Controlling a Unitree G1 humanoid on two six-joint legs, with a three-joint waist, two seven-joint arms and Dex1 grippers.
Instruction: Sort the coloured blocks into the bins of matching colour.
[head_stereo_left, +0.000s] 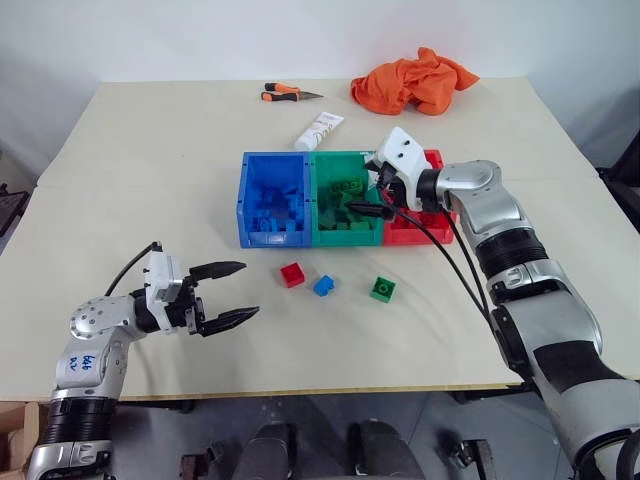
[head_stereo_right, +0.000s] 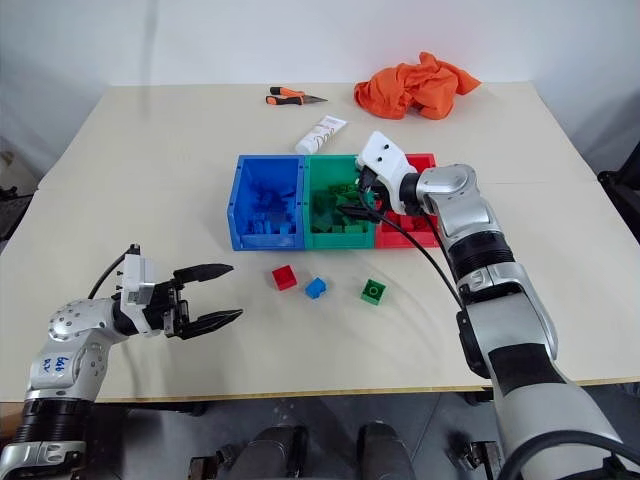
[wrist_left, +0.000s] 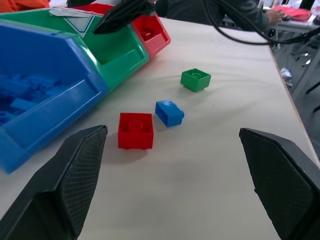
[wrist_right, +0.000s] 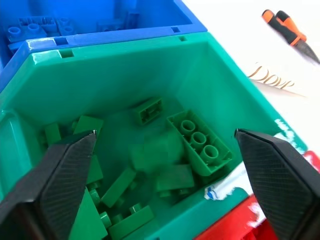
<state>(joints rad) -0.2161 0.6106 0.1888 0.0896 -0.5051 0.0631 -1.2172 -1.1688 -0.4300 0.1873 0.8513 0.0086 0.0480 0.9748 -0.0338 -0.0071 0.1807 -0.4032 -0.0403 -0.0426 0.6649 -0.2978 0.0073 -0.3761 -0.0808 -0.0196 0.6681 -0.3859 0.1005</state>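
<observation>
Your right gripper (head_stereo_left: 372, 203) hangs over the green bin (head_stereo_left: 348, 170) at frame centre, fingers spread wide and empty — green blocks (wrist_right: 200, 142) lie piled beneath. Lower left, your left gripper (head_stereo_left: 232, 292) is open too, holding nothing. Below the bins, the red block (head_stereo_left: 292, 274), blue block (head_stereo_left: 323, 286) and green block (head_stereo_left: 382, 289) sit on the table (head_stereo_left: 150, 180).

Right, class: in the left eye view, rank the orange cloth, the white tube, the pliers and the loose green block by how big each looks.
1. Orange cloth, clearly largest.
2. White tube and pliers: look alike in length, so I leave them unranked.
3. Loose green block, smallest, even though it lies nearer the camera.
</observation>
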